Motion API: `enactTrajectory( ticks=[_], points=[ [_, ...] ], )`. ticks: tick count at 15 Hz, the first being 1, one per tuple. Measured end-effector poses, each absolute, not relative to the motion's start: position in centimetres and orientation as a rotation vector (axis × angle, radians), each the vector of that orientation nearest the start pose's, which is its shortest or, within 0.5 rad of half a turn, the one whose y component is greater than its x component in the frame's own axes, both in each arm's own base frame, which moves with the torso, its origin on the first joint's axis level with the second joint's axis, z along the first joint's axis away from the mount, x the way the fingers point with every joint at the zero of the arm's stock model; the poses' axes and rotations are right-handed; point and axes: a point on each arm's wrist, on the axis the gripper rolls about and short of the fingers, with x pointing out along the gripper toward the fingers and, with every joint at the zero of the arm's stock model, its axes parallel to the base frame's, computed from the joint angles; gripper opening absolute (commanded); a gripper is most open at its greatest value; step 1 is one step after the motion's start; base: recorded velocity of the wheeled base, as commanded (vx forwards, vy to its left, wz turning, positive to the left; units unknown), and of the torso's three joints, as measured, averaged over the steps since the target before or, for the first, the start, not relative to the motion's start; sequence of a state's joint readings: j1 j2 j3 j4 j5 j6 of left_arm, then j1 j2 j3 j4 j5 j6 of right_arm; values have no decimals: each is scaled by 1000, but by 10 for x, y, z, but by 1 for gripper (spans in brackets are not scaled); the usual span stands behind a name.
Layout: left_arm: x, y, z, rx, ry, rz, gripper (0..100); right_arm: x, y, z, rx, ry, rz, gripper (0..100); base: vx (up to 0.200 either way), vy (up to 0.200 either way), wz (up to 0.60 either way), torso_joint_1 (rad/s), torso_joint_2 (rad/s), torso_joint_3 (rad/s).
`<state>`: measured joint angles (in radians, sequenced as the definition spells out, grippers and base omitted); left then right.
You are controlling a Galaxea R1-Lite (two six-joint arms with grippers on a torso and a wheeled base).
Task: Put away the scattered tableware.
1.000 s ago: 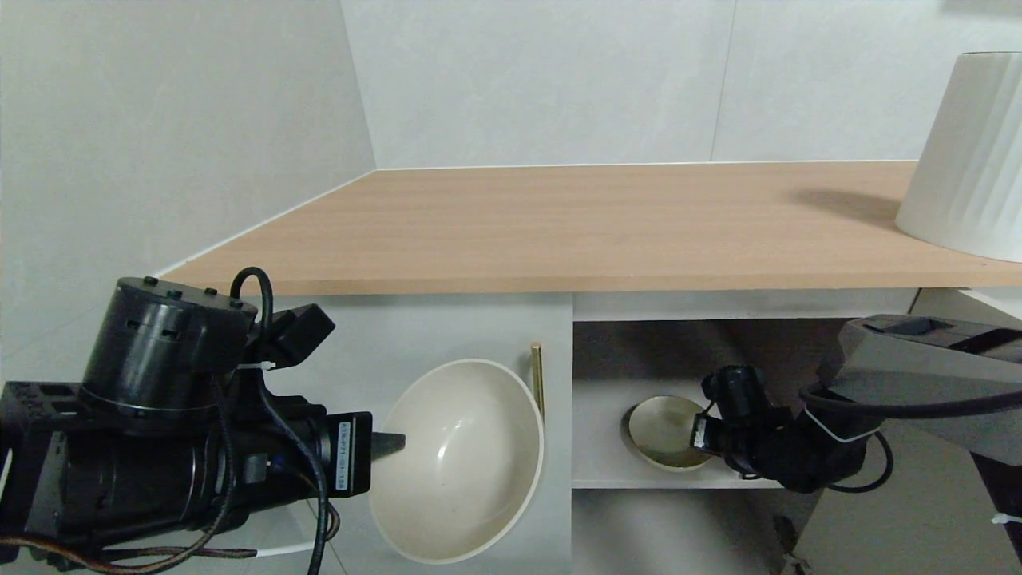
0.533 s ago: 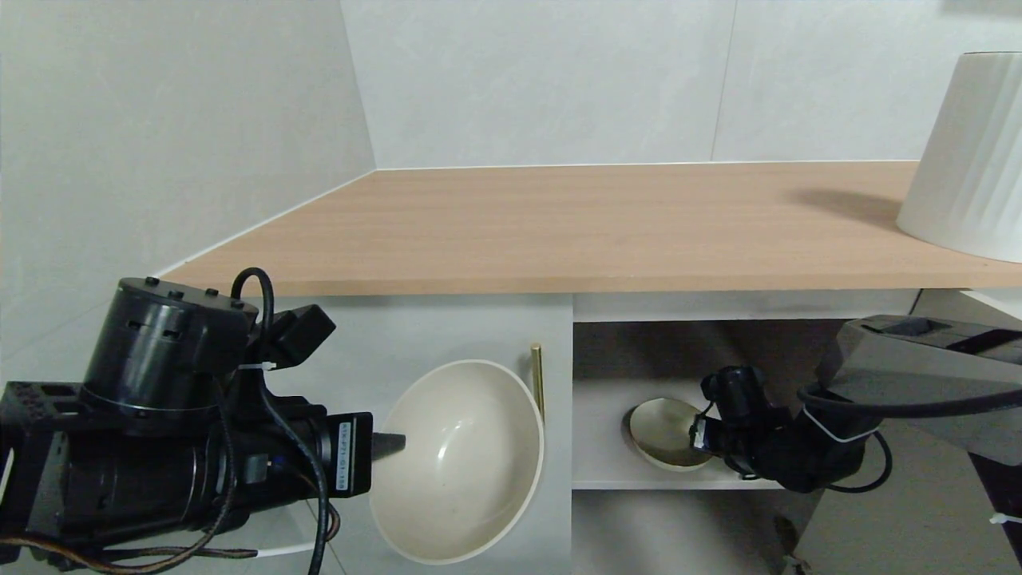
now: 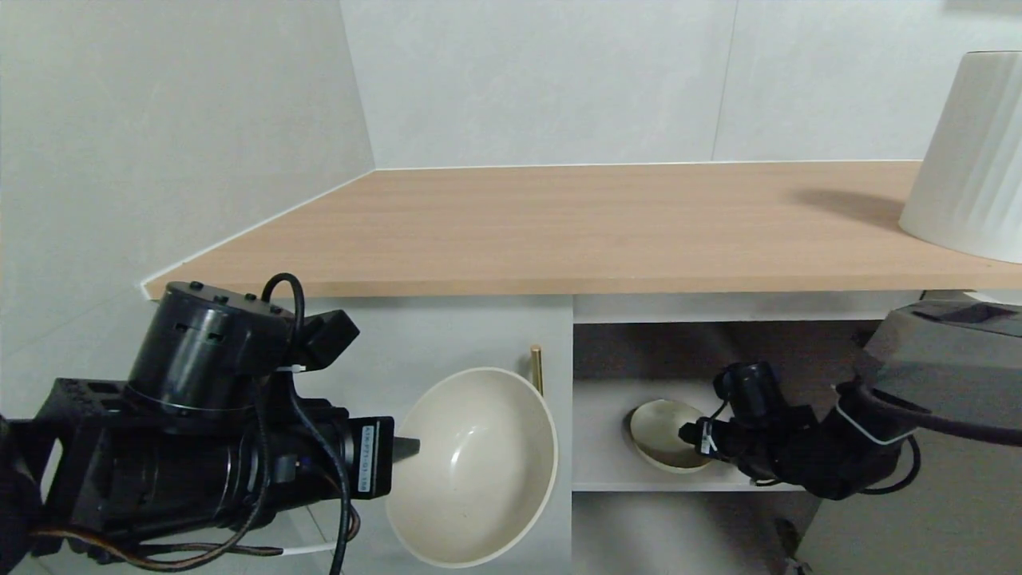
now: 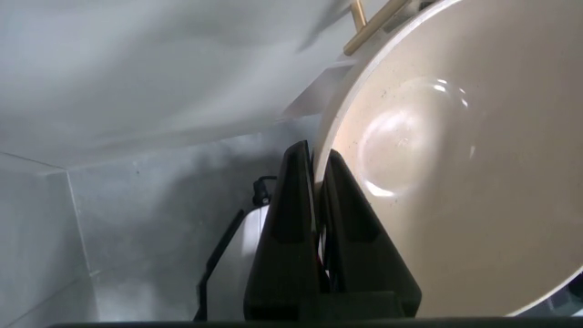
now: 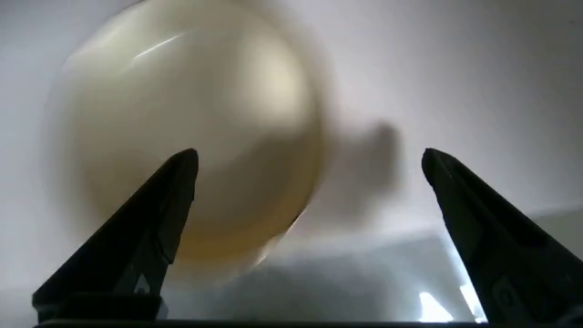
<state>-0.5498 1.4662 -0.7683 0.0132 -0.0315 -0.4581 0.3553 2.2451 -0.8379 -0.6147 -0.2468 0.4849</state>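
Left gripper (image 3: 409, 447) is pinched tight on the rim of the big cream bowl (image 3: 479, 471), one finger inside the rim and one outside; the left wrist view shows both fingers (image 4: 293, 196) pressed together on the bowl's edge (image 4: 321, 159). Bowl hangs off the gripper tipped on its side, inside facing up and out, in front of the closed grey cabinet door (image 3: 447, 335) and just beside its brass handle (image 3: 536, 367). Right gripper (image 3: 688, 434) is inside the open compartment to the right of that door, jaws spread wide. Right wrist view has the small cream bowl (image 5: 182, 128) sitting ahead of the spread fingers (image 5: 164, 219), nearer one finger than the other. Can't tell whether either one touches it. Small bowl (image 3: 659, 431) sits on the white shelf (image 3: 607, 467), upright with its inside facing up. Wooden countertop (image 3: 559, 231) runs above, white lampshade (image 3: 970, 152) at its right end.
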Motion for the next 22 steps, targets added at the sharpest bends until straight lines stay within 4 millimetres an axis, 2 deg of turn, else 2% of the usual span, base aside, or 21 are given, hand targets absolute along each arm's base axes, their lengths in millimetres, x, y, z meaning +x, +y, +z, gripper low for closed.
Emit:
enactTrajectory(
  ticks=[3,6,9,11,13,15,22],
  points=[
    [200,-134,172,-195,825,-412,0,298,136,56,163,773,122,100,0,0,0,0,0,0],
    [207,-147,164,-99,826,-399,0,255,145,101,136,805,299,100,0,0,0,0,0,0],
    [214,-177,148,17,844,-393,0,212,143,150,144,804,463,100,0,0,0,0,0,0],
    [208,-196,133,42,892,-380,0,188,147,171,139,767,564,100,0,0,0,0,0,0],
    [204,-210,124,56,917,-389,0,172,152,176,113,750,634,100,0,0,0,0,0,0],
    [201,-218,120,69,926,-407,0,165,156,174,82,751,664,100,0,0,0,0,0,0],
    [189,-228,134,30,894,-454,0,167,170,153,14,814,635,100,0,0,0,0,0,0]
  ],
)
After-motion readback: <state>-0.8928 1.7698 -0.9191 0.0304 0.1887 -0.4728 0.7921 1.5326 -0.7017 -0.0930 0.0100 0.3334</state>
